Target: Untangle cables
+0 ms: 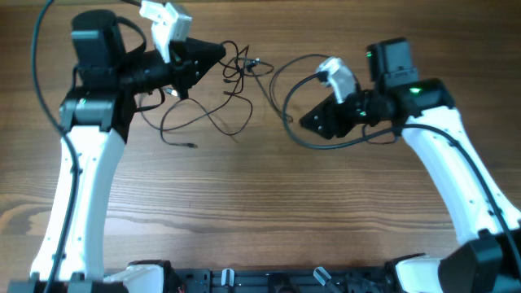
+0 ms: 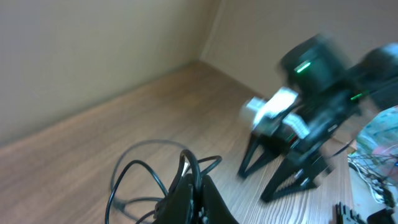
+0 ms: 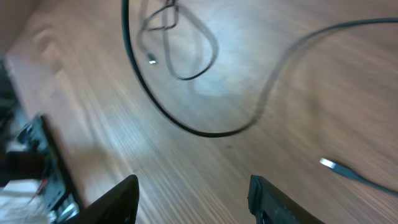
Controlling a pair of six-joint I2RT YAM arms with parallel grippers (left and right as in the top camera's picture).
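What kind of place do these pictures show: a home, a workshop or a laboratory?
Probably a robot test bench in a laboratory. A left arm and a right arm stand at a wooden table, thin black cables lie on it in loops, and a plain wall rises behind.

The left tool [image 1: 218, 55] touches the knotted cables [image 1: 240, 67] at its tip; loose loops trail beneath it on the bench [image 1: 269, 212]; one wide loop curves round the right tool [image 1: 313, 122].
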